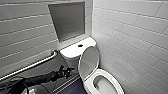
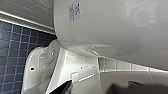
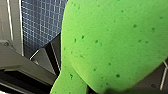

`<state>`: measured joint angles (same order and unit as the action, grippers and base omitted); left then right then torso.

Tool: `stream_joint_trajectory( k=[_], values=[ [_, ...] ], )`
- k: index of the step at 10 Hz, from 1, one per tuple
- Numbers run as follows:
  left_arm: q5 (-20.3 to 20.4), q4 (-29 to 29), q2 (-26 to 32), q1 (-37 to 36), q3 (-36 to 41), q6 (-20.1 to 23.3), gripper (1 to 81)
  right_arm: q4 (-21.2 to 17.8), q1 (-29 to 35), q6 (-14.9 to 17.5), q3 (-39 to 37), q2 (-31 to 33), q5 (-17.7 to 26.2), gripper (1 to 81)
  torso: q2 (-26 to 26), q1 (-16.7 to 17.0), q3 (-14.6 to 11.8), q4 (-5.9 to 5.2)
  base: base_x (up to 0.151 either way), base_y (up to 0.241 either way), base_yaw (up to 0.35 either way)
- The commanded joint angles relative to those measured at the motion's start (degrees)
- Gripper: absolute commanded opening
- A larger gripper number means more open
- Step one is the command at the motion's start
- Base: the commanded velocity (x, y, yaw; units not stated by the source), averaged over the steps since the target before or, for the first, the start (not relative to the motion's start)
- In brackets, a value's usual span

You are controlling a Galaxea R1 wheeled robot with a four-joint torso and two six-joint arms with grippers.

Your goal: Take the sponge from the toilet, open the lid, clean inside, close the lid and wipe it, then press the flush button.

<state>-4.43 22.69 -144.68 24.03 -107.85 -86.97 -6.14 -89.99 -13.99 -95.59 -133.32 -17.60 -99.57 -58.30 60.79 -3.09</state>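
The white toilet (image 1: 75, 51) stands in the corner, its oval lid (image 1: 88, 60) raised and leaning back toward the tank. The seat (image 1: 111, 77) is down around the open bowl. A dark flush button (image 1: 80, 45) sits on the tank cover. My left gripper (image 1: 65, 71) hangs open beside the tank's lower left, holding nothing. In the left wrist view, the left gripper (image 2: 98, 88) faces the toilet's glossy white base (image 2: 75, 67), with dark fingertips (image 2: 67, 87) at the edge. The bright green sponge (image 3: 112, 42) looms close in the right wrist view, with my right gripper shut on it.
A metal grab bar (image 1: 32, 65) slants along the tiled left wall. A recessed frosted panel (image 1: 67, 21) sits above the tank. White tile walls close in on both sides of the toilet. Dark blue floor tiles (image 1: 75, 88) lie beside the toilet base.
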Motion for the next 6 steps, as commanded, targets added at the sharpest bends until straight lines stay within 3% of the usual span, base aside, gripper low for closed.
stream_joint_trajectory(
  k=[1,4,6],
  values=[
    [-2.8,0.4,-2.0,-10.0,-1.0,-0.1,81.1,1.2,0.2,-0.1,0.9,2.0,3.7,1.0,0.0,0.0,0.0,0.00,0.000,0.000,0.000],
    [-5.0,1.0,-4.5,-10.4,2.6,0.0,81.1,1.2,0.4,-0.1,0.8,2.2,3.7,1.0,0.0,0.0,0.0,0.00,0.000,0.000,0.000],
    [-5.1,3.1,-2.1,-7.4,12.7,1.6,81.1,1.2,1.1,-0.3,1.0,2.0,3.7,1.0,0.0,0.0,0.0,0.00,0.000,0.000,0.000]
  ],
)
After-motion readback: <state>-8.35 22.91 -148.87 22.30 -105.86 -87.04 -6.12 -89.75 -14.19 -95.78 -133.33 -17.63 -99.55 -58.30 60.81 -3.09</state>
